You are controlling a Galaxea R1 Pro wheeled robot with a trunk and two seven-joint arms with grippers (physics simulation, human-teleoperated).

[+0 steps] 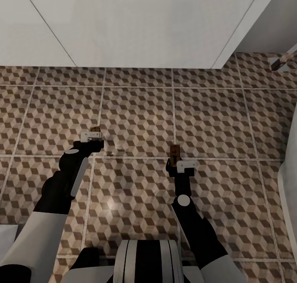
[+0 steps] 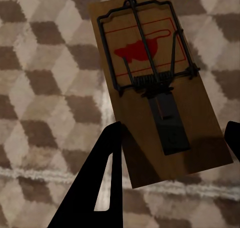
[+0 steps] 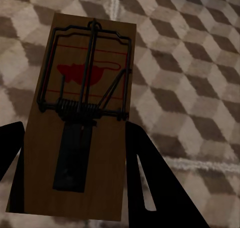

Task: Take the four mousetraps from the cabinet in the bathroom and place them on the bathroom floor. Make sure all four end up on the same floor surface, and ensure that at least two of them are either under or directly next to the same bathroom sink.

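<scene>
Mousetraps sit one in each gripper: the left gripper (image 1: pixel 94 135) is clamped on a trap (image 2: pixel 152 83) and the right gripper (image 1: pixel 180 164) on another trap (image 3: pixel 82 115), fingers closed against the boards' long edges. Both traps hang low over the floor (image 1: pixel 136 113), flat and spring side up, apparently so they can be set down level. The cube-patterned tiles run to the white sink unit (image 1: pixel 136 22) at the far side, near enough for placing.
</scene>
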